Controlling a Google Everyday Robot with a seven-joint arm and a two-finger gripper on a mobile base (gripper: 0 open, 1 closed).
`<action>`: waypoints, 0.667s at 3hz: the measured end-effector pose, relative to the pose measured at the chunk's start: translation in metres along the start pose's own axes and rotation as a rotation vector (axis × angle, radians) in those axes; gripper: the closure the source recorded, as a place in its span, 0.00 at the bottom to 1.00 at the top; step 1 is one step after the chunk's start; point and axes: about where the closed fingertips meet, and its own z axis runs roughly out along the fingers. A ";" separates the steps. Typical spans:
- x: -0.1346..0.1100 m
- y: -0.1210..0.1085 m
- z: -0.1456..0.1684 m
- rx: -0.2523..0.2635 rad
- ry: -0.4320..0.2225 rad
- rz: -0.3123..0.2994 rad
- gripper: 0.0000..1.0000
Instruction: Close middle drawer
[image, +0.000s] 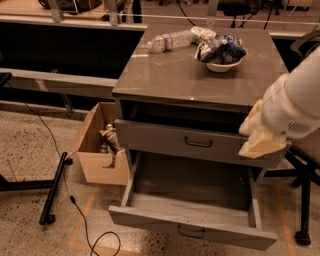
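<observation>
End effector (253, 138) near cabinet (175, 75) (speckled floor (30, 150))

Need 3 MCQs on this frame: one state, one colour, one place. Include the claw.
1. The middle drawer is: A) shut B) pulled far out C) taken off
2. The bowl is: A) white B) red C) black
3. The claw is: A) inside the middle drawer B) by the right end of the upper drawer's front C) touching the bowl
Key: 1 B, its front juts well past the cabinet; 2 A, its rim shows white; 3 B, it hangs at that front's right end.
</observation>
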 end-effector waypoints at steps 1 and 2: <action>-0.002 0.023 0.086 -0.058 -0.086 -0.042 0.81; -0.017 0.043 0.166 -0.101 -0.177 -0.028 1.00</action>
